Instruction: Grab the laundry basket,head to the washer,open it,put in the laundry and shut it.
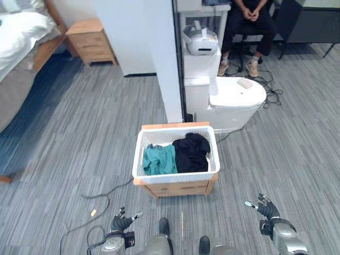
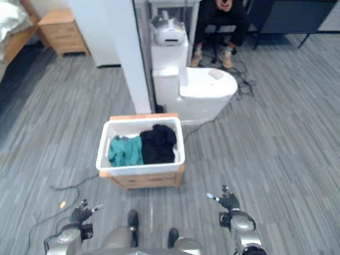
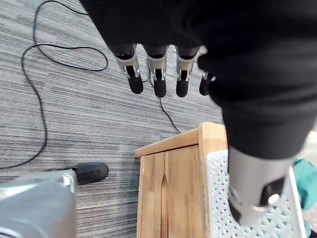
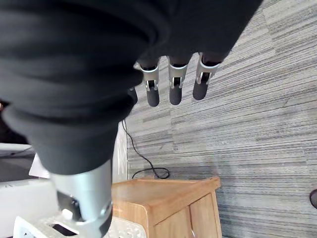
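Our left hand [image 1: 121, 222] and right hand [image 1: 267, 209] hang open, empty, near the laundry basket [image 1: 175, 177]. We'd grip its stiff, light rim on both sides.

Even, bright indoor light; soft shadow under laundry basket [image 1: 176, 154]; toilet [image 1: 236, 98] top glares white; wrist covers close, blurred.

A grey striped carpet floor [image 1: 79, 133] carried a low wooden stand [image 1: 178, 187], and on that stand sat a white perforated plastic laundry basket [image 1: 175, 176]. A thin black cable [image 1: 106, 190] and a small yellowish scrap [image 1: 93, 212] lay on the carpet to the stand's left.
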Controlling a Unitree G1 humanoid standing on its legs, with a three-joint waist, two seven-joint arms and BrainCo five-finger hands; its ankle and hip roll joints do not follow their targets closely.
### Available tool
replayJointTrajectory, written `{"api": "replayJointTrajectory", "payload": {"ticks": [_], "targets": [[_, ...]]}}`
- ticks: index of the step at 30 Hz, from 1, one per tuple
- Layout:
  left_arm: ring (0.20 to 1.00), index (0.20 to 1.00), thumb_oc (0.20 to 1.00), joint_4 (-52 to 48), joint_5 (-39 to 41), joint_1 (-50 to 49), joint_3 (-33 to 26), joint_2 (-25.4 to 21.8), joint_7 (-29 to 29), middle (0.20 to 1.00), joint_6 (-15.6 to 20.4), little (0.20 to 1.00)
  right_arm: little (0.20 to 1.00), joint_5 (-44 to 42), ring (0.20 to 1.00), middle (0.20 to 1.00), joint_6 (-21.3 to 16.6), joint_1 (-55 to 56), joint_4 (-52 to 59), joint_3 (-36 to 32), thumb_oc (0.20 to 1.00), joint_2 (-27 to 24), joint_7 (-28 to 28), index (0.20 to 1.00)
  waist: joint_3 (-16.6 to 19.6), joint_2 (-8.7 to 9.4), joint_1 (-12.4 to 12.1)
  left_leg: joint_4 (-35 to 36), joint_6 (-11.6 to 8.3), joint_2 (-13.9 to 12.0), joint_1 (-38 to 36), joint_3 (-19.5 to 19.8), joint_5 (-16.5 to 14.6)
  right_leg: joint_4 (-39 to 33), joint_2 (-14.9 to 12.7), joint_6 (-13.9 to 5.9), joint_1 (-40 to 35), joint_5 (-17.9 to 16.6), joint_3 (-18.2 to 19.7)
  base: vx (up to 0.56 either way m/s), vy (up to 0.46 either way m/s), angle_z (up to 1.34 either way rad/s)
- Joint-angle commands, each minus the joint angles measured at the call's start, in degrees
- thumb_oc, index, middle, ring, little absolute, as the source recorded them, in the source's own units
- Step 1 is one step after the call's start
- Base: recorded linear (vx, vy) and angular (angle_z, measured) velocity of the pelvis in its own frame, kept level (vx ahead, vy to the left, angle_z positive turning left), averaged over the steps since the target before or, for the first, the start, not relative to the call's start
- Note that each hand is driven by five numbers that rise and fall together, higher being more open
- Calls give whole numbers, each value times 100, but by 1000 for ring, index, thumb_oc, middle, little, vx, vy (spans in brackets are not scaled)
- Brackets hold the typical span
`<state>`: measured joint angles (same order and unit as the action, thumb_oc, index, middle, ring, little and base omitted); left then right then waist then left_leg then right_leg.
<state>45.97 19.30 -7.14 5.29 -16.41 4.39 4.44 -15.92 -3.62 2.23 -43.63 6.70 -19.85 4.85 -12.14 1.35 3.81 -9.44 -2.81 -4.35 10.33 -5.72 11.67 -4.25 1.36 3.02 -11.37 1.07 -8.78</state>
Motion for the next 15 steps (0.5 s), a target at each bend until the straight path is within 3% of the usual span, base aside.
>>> {"api": "replayJointTrajectory", "payload": {"ticks": [1,15], "targets": [[1000,1000,1000,-305,106,70,-121,-280,72,1000,135,1000,1000,1,1000,1000,-93,19,342,-45,1000,-176,8,1000,33,139,-99,366,-154,141,-952,-63,-960,512,-382,-615,989,-391,251,107,53,-30],[1000,1000,1000,-1090,206,306,-222,-434,435,1000,237,1000,1000,234,1000,1000,-126,-741,1210,351,1000,-280,185,1000,250,-13,-274,1286,40,376,-1665,-151,-1026,106,-473,-788,726,-465,357,72,47,1]]}}
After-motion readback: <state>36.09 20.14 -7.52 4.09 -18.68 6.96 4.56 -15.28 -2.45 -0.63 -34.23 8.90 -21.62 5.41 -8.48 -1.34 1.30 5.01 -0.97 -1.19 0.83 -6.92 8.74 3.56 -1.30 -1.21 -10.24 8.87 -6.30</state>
